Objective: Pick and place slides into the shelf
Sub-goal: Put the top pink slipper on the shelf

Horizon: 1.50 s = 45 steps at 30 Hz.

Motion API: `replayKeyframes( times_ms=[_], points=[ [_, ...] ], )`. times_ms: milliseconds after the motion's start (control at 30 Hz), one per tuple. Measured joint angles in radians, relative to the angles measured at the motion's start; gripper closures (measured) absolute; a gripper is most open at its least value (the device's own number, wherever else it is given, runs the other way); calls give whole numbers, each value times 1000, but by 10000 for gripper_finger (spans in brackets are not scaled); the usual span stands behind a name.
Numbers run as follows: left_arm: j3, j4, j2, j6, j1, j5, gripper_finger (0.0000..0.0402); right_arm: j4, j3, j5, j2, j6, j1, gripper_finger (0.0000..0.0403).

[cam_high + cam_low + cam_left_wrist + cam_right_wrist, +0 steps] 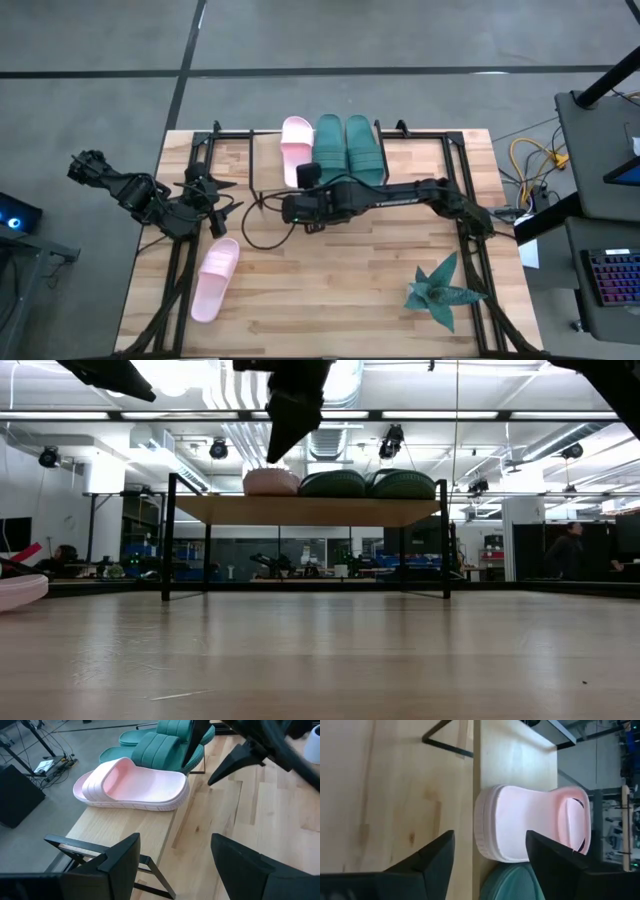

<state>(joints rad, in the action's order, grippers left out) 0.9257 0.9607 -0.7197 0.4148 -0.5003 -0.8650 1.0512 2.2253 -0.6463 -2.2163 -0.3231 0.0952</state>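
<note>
Three rubber slides, one pale pink point(296, 148) and two teal-green point(346, 148), sit on the low wooden shelf point(125, 827); the last pink slide point(214, 278) lies on the worktop point(350, 280); right gripper point(292, 210) hovers open-jawed; left gripper point(205, 205), seemingly open, should descend squarely over its strap.

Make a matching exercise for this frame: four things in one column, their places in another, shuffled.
Things:
1. teal pair of slides
2. pink slide by the teal pair
3. other pink slide
4. spiky plant

Places:
A. table, near the left arm
B. table, below the right arm in the high view
C. shelf, leftmost in the high view
D. shelf, rightmost in the high view

Pairs: 1-D, 2-C, 3-A, 4-B
</note>
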Motion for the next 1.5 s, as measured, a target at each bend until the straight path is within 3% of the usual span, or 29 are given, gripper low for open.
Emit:
replayKeyframes(
  times_ms=[133,800,1000,1200,1500],
  points=[
    [0,0,-13,1,0,4,173,26,-5,48,5,2,-6,178],
    [0,0,-44,-2,1,3,173,2,-84,50,5,-77,-56,234],
    [0,0,-28,-2,1,3,173,-42,-85,54,5,-78,-56,268],
    [0,0,-33,-2,1,3,173,-47,-87,132,5,-79,-59,302],
    [0,1,-39,-2,1,4,173,-60,-87,137,5,-82,-60,343]
  ],
)
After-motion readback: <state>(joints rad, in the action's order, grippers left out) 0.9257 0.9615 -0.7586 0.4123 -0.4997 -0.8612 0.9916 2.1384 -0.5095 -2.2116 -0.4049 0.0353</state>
